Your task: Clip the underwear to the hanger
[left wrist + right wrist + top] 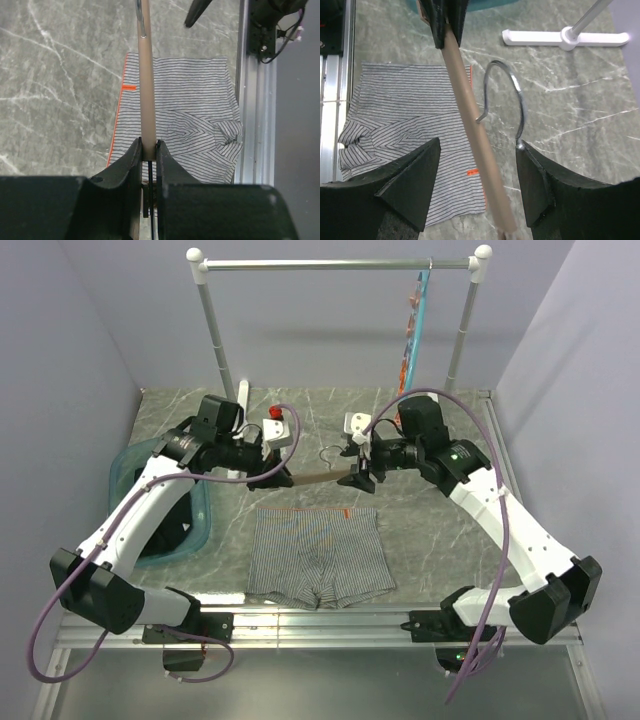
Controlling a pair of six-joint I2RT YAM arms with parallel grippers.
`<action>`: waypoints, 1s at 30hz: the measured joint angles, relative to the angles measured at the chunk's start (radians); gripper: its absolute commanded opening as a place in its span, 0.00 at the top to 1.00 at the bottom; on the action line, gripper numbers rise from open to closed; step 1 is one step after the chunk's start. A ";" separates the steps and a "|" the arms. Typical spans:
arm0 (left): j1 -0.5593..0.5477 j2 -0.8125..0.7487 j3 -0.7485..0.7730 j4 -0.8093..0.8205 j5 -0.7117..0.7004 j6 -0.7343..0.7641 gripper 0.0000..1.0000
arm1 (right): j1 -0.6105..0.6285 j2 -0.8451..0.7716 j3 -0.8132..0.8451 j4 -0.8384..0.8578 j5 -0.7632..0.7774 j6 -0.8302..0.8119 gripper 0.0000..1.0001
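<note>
Wooden hanger [318,477] sits between the two grippers, just beyond the waistband of the underwear [318,555], which lies flat on the table [420,540]. Its bar runs left to right, roughly along the waistband, with the hook [328,452] pointing away from the arm bases. The underwear's legs point toward the near edge. The left gripper [148,147] is clamped on one end of the bar. The right gripper [477,167] is spread wide, and the bar passes between its fingers with a gap on either side.

Wooden hanger [315,478] beside flat underwear [318,552] (grey-striped)
</note>
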 measured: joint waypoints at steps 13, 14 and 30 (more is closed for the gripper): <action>-0.011 0.001 0.000 0.005 0.049 0.014 1.00 | 0.009 0.026 -0.002 -0.014 -0.002 -0.032 0.52; -0.011 0.001 0.000 0.007 0.051 0.014 1.00 | 0.009 0.026 -0.002 -0.018 -0.003 -0.038 0.52; -0.012 -0.014 -0.004 0.030 0.053 0.014 0.42 | 0.011 0.095 0.030 -0.174 -0.039 -0.119 1.00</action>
